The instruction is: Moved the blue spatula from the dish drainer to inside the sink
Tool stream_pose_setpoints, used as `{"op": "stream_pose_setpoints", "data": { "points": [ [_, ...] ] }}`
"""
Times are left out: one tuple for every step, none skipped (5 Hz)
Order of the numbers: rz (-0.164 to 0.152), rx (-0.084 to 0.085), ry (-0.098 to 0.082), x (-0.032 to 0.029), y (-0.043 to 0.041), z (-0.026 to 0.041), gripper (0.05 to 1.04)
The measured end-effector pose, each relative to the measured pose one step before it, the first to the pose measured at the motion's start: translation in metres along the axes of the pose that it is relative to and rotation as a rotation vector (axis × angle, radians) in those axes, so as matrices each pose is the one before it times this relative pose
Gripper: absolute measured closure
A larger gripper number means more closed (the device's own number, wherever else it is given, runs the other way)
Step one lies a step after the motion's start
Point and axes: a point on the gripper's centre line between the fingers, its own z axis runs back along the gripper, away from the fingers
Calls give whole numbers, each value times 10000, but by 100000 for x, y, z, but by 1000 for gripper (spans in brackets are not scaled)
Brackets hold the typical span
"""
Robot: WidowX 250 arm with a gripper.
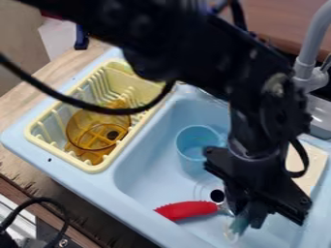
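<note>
Low over the right part of the sink (139,167) hangs the black gripper (244,215), pointing down. Right at its lower end is a pale blue-teal piece (238,224), perhaps part of the blue spatula; its full shape is hidden, and I cannot tell whether it is gripped or lies on the sink floor. The yellow dish drainer (97,168) sits on the left side of the sink unit, with a clear amber pot-like piece (97,131) in it. No blue spatula is visible among the drainer's slats.
A light blue cup (197,147) stands in the sink behind and left of the gripper. A red-handled utensil (188,210) lies near the front wall, its far end close to the gripper. The grey faucet (310,48) rises at the upper right. A black cable crosses above the drainer.
</note>
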Motion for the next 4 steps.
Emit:
{"op": "stream_pose_setpoints", "data": {
  "points": [
    [-44, 76, 2, 190, 27, -851, 860],
    [50, -55, 170, 183, 555, -731, 860],
    [23, 272, 167, -244, 32, -903, 860],
    [42, 72, -146, 4, 220, -340, 860]
  ]
}}
